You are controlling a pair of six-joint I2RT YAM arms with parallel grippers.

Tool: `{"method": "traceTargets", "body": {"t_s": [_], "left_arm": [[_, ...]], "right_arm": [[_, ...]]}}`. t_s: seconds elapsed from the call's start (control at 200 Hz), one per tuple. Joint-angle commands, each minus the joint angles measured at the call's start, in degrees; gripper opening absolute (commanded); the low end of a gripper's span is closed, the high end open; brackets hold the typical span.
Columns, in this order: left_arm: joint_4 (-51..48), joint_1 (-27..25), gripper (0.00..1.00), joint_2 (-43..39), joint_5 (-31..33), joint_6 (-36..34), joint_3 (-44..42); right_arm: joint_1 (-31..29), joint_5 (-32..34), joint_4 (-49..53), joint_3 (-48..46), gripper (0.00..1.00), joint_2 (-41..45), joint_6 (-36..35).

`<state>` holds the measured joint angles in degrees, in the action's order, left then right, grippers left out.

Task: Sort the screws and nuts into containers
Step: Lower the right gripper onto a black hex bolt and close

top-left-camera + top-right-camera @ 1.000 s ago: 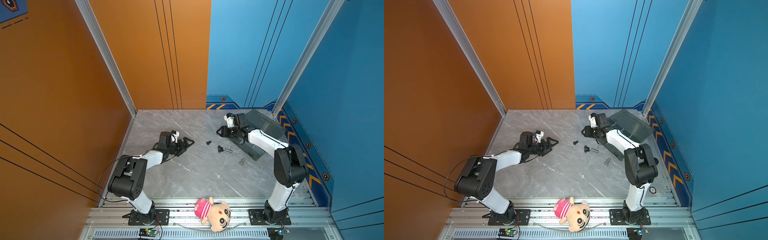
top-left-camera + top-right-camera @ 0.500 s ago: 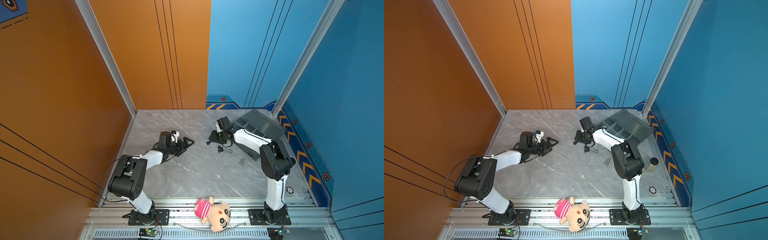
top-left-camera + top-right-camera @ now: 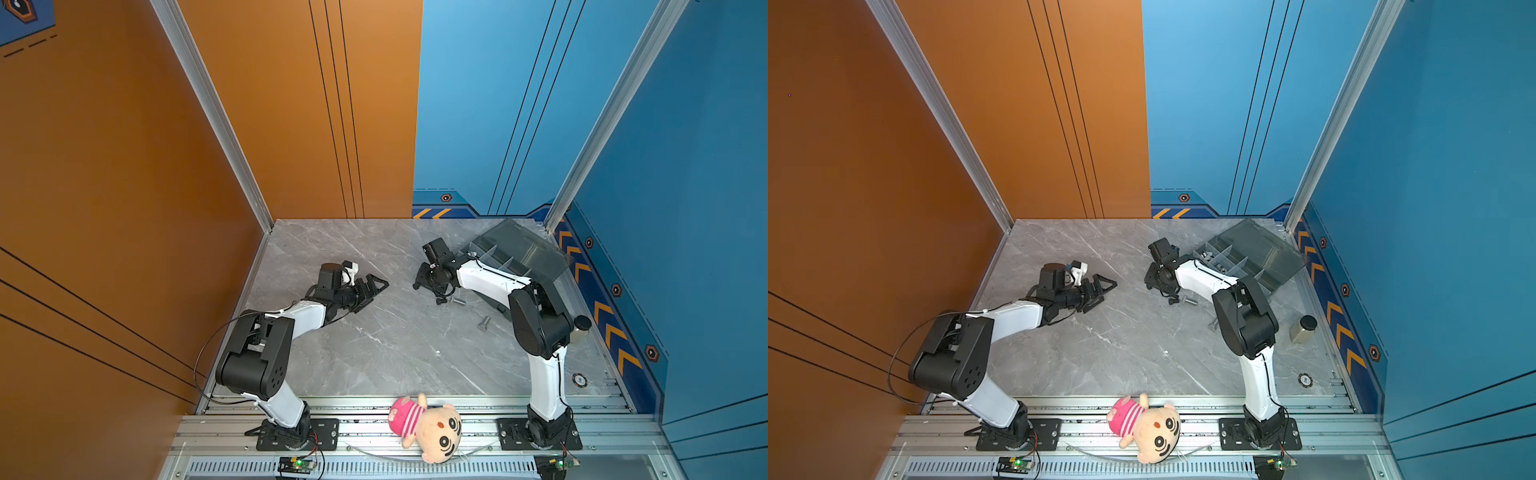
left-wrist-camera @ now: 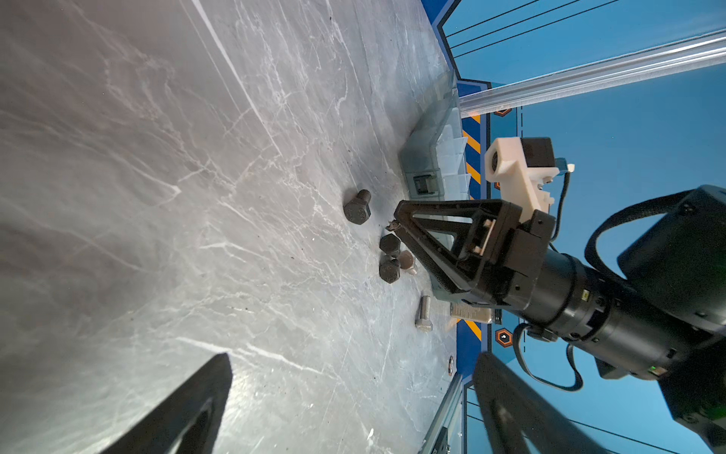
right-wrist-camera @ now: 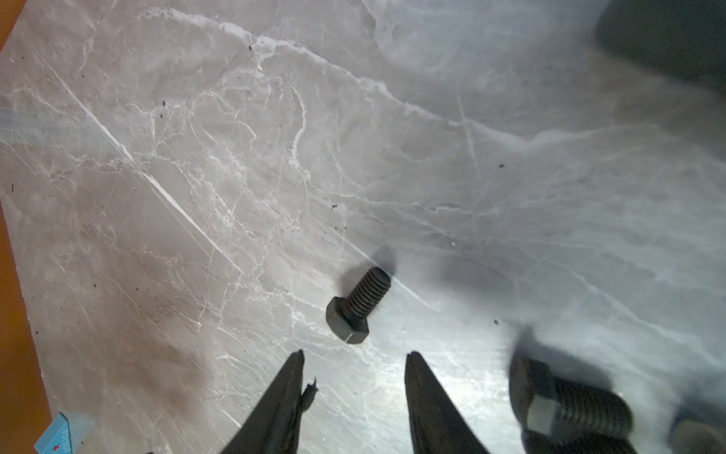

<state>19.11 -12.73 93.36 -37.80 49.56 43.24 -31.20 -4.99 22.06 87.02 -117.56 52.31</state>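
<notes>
Top views first. The right claw (image 3: 424, 282) sits low over the grey table (image 3: 374, 353) around mid-frame, just left of the open smoky box (image 3: 515, 253). The bolt it's going for is hidden under the claw from up here. A few spare bolts (image 3: 451, 300) lie just below and right of it. The left claw (image 3: 373, 293) is well apart on the left.

Left wrist view: the left claw's own fingers come up from the bottom corners, spread wide with nothing between them. The right claw reaches in from the right. One black bolt (image 4: 356, 206) lies on the table just up and left of its tip, and the box is behind at upper right.

Right wrist view is the useful one. The two fingers (image 5: 290, 385) are partway apart and the gap is empty. The black bolt is dead centre, just above that gap and not touching either tip. Its hex head is the near end and the threads point away, up and to the right. So the long axis runs diagonally away from the claw, not across the gap.

My guess is a short push forward would land the squeeze on the head. The right arm is the nearer one by far.
</notes>
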Motion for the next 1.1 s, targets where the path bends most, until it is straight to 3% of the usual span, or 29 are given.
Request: {"method": "traceTargets", "body": {"t_s": [0.0, 0.711, 0.981, 1.091], "left_arm": [[0.7, 0.5, 0.98, 0.8, -1.4, -0.6, 0.6], [0.7, 1.3, 0.98, 2.7, -2.3, -2.8, 0.8], [1.5, 1.7, 0.98, 2.9, -2.6, -2.5, 0.3], [1.4, 1.7, 0.98, 2.7, -2.5, -2.5, 0.2]], "right_arm": [[-0.5, 2.8, 1.7, 2.0, 0.46, -2.1, 4.2], [-2.0, 5.8, 5.6, 5.5, 0.51, -7.4, 8.3], [-1.9, 6.7, 7.2, 5.7, 0.49, -9.1, 6.8], [-1.9, 6.6, 7.5, 5.6, 0.44, -9.5, 6.3]]}}
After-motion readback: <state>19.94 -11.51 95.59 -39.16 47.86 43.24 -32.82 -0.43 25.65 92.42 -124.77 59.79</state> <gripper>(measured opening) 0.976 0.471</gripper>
